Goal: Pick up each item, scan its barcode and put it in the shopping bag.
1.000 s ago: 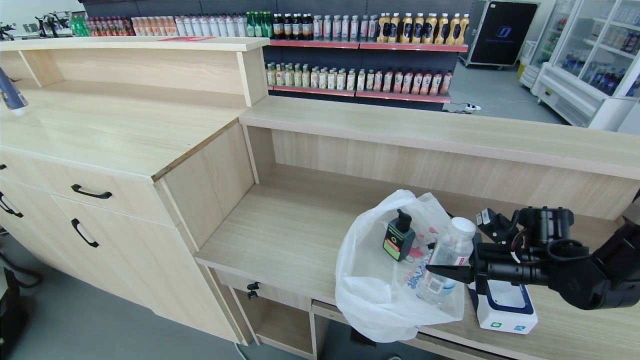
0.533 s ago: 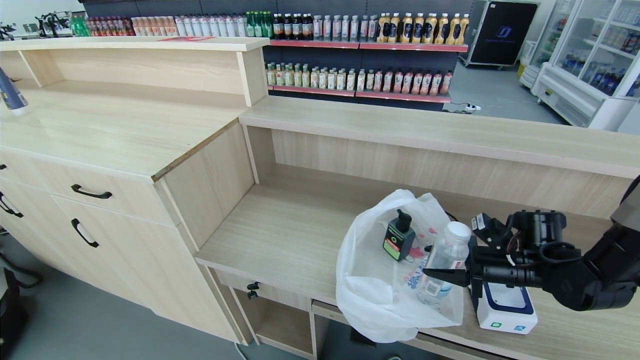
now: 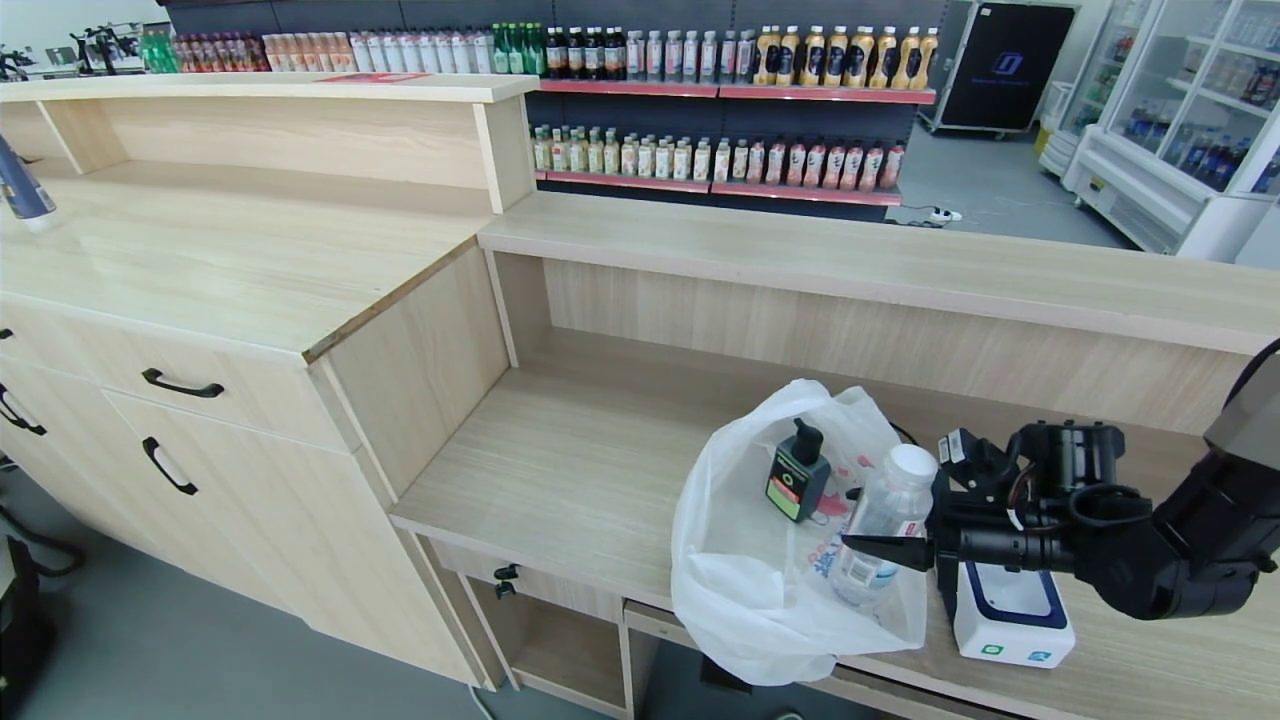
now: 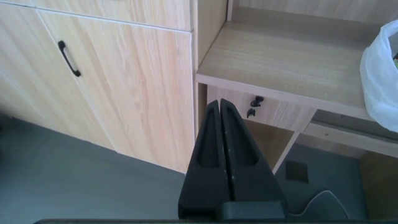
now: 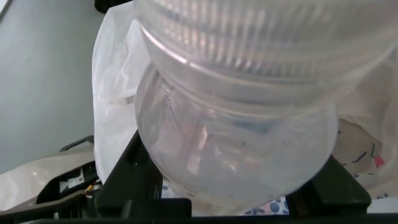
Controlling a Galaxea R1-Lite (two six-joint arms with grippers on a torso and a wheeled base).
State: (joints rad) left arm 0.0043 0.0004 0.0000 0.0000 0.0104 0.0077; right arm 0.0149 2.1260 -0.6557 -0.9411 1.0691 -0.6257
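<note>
Desk (image 3: 560,470): lower deck is bare wood from the cupboard side wall across to the bag, with the back panel close behind.

Shopping bag (image 3: 740,600): white, mouth open upward, sits at the desk's front edge with its belly sagging over it. The wrist view shows its wall (image 5: 112,93) just past the bottle.

Right hand (image 3: 882,545): comes in level from the right and is clamped across the clear bottle's body.

Scanner (image 3: 1010,620): white and blue box, just right of the bag, near the front edge and under the right arm.

Clear bottle (image 3: 888,515): long axis near upright, white cap up and leaning right, base down inside the bag mouth. Seen from the wrist, its body (image 5: 242,137) sits between the fingers.

Pump bottle (image 3: 798,482): dark, in the bag, pump up, left of the clear bottle and apart from it.

Left hand (image 4: 220,109): fingers together, empty, over the floor off the desk's front-left corner.
</note>
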